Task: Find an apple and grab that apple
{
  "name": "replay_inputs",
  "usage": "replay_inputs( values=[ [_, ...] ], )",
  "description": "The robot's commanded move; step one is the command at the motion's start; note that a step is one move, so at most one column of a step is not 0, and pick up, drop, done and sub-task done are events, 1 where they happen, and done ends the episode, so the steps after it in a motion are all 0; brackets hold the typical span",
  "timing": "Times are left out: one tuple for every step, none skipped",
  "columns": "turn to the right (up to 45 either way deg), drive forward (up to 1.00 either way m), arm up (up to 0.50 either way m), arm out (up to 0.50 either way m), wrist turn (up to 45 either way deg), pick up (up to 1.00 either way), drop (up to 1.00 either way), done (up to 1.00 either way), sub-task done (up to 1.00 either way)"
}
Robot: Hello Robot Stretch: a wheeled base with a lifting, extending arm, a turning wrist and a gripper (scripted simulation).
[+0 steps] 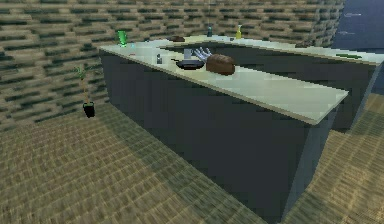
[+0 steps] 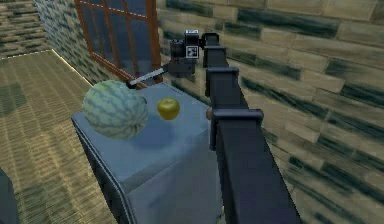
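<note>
Guessing the apple [image 2: 168,108] near the counter's [image 2: 150,160] far edge is feeling firm, slick; aiming mid-body. End effector [image 2: 149,77] holding anything? Can't tell.

The arm [image 2: 238,140] is a dark, square, stepped bar. 2 white squares [image 2: 192,42] with black marks cap its far end, beside the dark-bodied gripper [image 2: 142,80] with thin fingers [image 2: 152,76].

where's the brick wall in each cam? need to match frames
Forward view: brick wall across the top left, behind the long counter.
Arm side view: brick wall down the right, behind the arm; window at upper left.
Shared landmark: woven tan floor along the forward view's bottom; the same floor at the arm side view's left. Cannot tell if it is one wall.
</note>
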Motion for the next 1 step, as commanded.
replay_inputs(
  values=[
    [0.0,0.0,0.0,0.0,24.0,0.0,0.0,0.0,0.0]
  ],
)
